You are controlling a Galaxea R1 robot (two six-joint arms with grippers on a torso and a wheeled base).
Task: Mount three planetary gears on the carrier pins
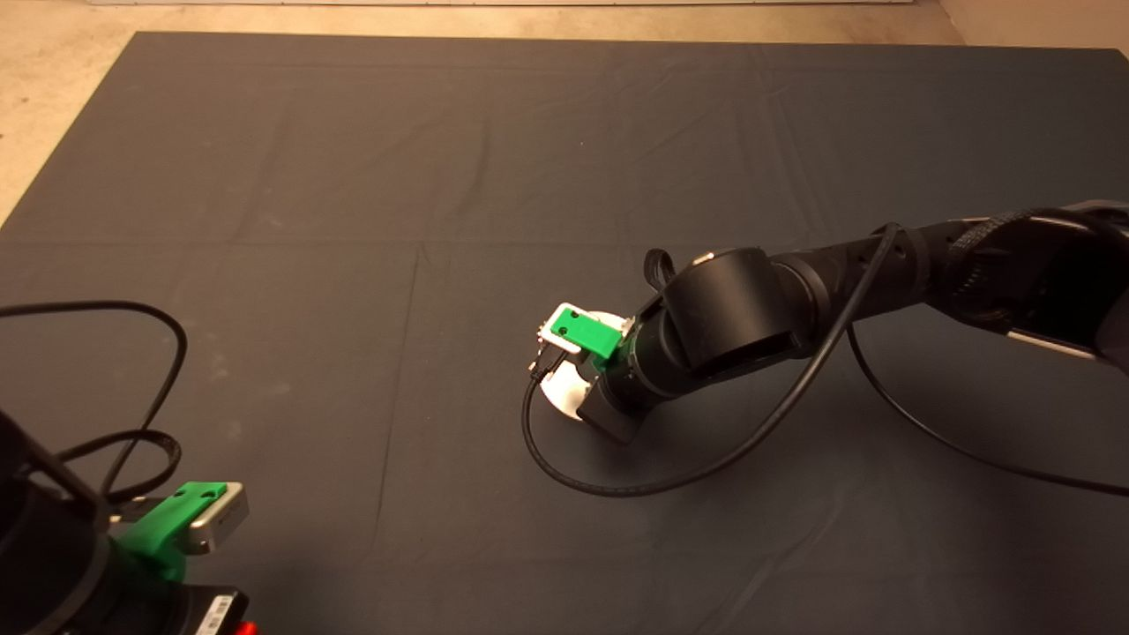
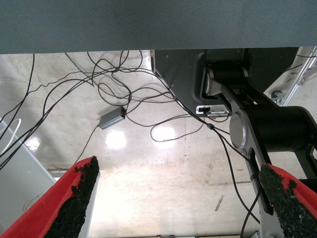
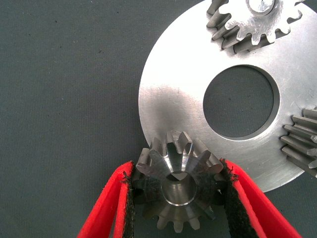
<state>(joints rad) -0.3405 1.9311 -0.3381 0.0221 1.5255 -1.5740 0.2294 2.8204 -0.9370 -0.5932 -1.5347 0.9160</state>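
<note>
- The right pincer (image 3: 176,198) is clamped on a small grey toothed metal gear with a centre hole (image 3: 177,187), one black pad against each side of its teeth.
- Just beyond the pincer's tips lies the flat, round, shiny metal carrier disc (image 3: 173,94) with a large central hole; the held gear overlaps its near rim. Whether they touch cannot be told.
- Two more toothed metal gears sit on the disc, on its far side from the pincer: one (image 3: 252,22) on a silver pin (image 3: 261,5) that shows through its centre, the other (image 3: 303,141) cut off at the picture's edge.
- Around the disc the dark mat (image 1: 353,220) on the worktop lies bare, with open room on every side of the right pincer; a black cable (image 1: 617,485) loops in the air beside it.
- The left pincer (image 2: 183,198) waits at the mat's near left corner, fingers spread wide, over a pale floor (image 2: 163,173) with trailing wires.
</note>
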